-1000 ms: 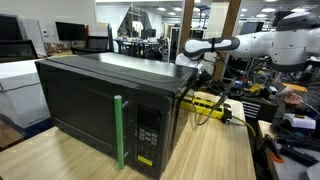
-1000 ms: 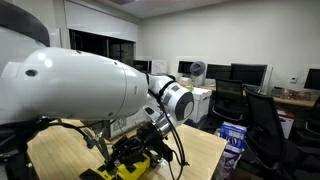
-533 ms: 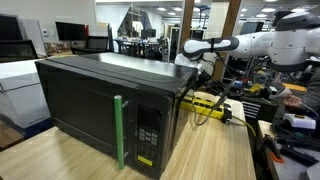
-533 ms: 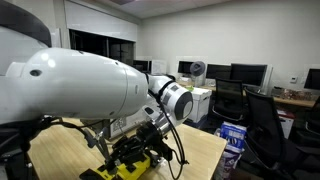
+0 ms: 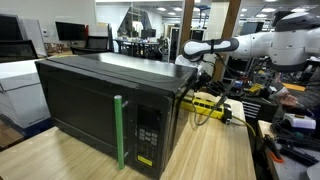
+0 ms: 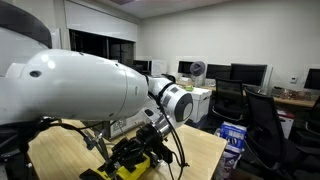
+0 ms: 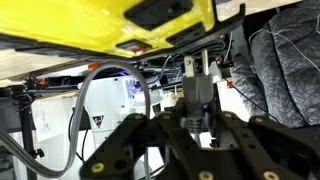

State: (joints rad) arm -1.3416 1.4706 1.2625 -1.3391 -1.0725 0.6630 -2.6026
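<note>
My gripper is partly open, its fingertips closed on a small grey object in the middle of the wrist view. A yellow casing fills the top of that view, with black and grey cables hanging under it. In the first exterior view the white arm reaches down behind a black microwave with a green handle. The gripper hangs just above the yellow device, which also shows behind the microwave among black cables.
The microwave stands on a wooden table. Cluttered gear and cables lie along one table edge. A white cabinet stands beyond the microwave. A black office chair and desks with monitors are nearby.
</note>
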